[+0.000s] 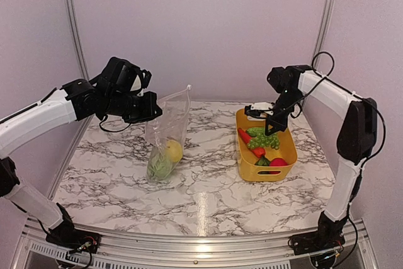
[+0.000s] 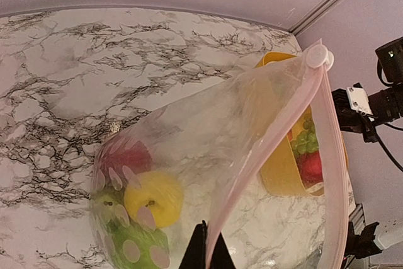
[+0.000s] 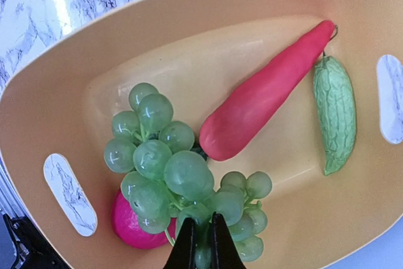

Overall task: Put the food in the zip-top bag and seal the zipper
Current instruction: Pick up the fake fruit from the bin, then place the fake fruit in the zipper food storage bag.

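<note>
While our left fingers [image 2: 194, 253] pinch the zipper [image 2: 280, 124], holding the zip-top bag [image 2: 208, 130] upright, our right fingers [image 3: 186, 247] grip the grapes [image 3: 170, 168] in the basket [image 3: 56, 111]; next we must lift them into the bag's mouth.

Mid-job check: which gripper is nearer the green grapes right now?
Right. The right gripper is over the yellow basket, jaws shut on the green grapes. The left gripper is across the table, holding up the zip-top bag.

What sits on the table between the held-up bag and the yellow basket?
Nothing: in the top view only bare marble table separates the zip-top bag from the yellow basket.
</note>
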Controlling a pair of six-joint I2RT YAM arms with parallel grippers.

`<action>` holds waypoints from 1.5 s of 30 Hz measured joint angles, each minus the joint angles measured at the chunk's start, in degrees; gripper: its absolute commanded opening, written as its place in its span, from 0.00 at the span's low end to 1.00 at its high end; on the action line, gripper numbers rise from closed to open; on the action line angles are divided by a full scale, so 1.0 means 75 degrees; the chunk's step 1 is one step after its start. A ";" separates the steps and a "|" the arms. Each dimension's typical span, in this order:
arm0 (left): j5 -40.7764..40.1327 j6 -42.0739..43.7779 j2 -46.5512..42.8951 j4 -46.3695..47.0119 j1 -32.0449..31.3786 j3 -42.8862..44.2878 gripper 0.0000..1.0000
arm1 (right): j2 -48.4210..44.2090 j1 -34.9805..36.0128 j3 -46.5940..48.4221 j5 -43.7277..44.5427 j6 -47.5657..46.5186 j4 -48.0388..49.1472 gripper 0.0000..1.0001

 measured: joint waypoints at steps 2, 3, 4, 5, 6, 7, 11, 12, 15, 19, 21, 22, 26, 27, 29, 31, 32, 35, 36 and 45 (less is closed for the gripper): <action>0.0023 0.0023 0.0041 0.0000 0.0000 0.0006 0.00 | -0.0006 0.0003 0.0347 -0.0128 0.0093 -0.0064 0.00; 0.0023 0.0035 0.0055 0.0000 0.0000 0.0012 0.00 | -0.0020 0.0003 0.0493 -0.0184 0.0119 -0.0064 0.00; 0.0026 0.0041 0.0070 0.0000 0.0000 0.0012 0.00 | -0.0041 0.0006 0.0688 -0.0248 0.0152 -0.0082 0.00; 0.0026 0.0044 0.0082 -0.0003 0.0000 0.0012 0.00 | -0.0067 0.0015 0.0895 -0.0300 0.0178 -0.0096 0.00; 0.0026 0.0047 0.0093 0.0000 0.0000 0.0012 0.00 | -0.0099 0.0029 0.1110 -0.0361 0.0219 -0.0102 0.00; 0.0026 0.0047 0.0096 -0.0003 0.0000 0.0015 0.00 | -0.0131 0.0052 0.1276 -0.0420 0.0259 -0.0108 0.00; 0.0029 0.0050 0.0131 0.0003 0.0000 0.0055 0.00 | -0.0221 0.0181 0.2215 -0.0813 0.0402 -0.0149 0.00; 0.0032 0.0050 0.0143 0.0000 0.0000 0.0064 0.00 | -0.0221 0.0265 0.2463 -0.0933 0.0460 -0.0154 0.00; 0.0052 0.0058 0.0251 0.0000 0.0000 0.0181 0.00 | -0.0221 0.0664 0.3177 -0.1230 0.0560 -0.0163 0.00; 0.0082 0.0096 0.0370 -0.0006 0.0000 0.0321 0.00 | -0.0364 0.1352 0.3684 -0.1661 0.0667 0.0128 0.00; 0.0085 0.0111 0.0405 -0.0041 0.0000 0.0408 0.00 | -0.0498 0.1597 0.3657 -0.1827 0.0726 0.0388 0.00; 0.0085 0.0128 0.0411 -0.0047 0.0000 0.0443 0.00 | -0.0589 0.1693 0.3602 -0.1918 0.0766 0.0600 0.00; 0.0085 0.0175 0.0417 -0.0055 0.0000 0.0551 0.00 | -0.1113 0.1897 0.3139 -0.2244 0.1032 0.1746 0.00; 0.0085 0.0184 0.0417 -0.0061 0.0000 0.0554 0.00 | -0.1241 0.1915 0.3034 -0.2337 0.1139 0.2078 0.00; 0.0087 0.0189 0.0420 -0.0061 0.0000 0.0554 0.00 | -0.1422 0.1979 0.2897 -0.2498 0.1352 0.2713 0.00; 0.0090 0.0189 0.0420 -0.0061 0.0000 0.0554 0.00 | -0.1507 0.2107 0.2856 -0.2667 0.1606 0.3375 0.00; 0.0090 0.0189 0.0420 -0.0061 0.0000 0.0557 0.00 | -0.1513 0.2183 0.2865 -0.2725 0.1705 0.3611 0.00; 0.0099 0.0189 0.0423 -0.0064 0.0000 0.0568 0.00 | -0.1329 0.2538 0.3075 -0.2949 0.1993 0.4150 0.00; 0.0099 0.0192 0.0423 -0.0064 0.0000 0.0580 0.00 | -0.1221 0.2672 0.3159 -0.3037 0.2092 0.4310 0.00; 0.0090 0.0187 0.0405 -0.0067 0.0000 0.0653 0.00 | -0.0265 0.3121 0.3389 -0.4051 0.3512 0.5123 0.00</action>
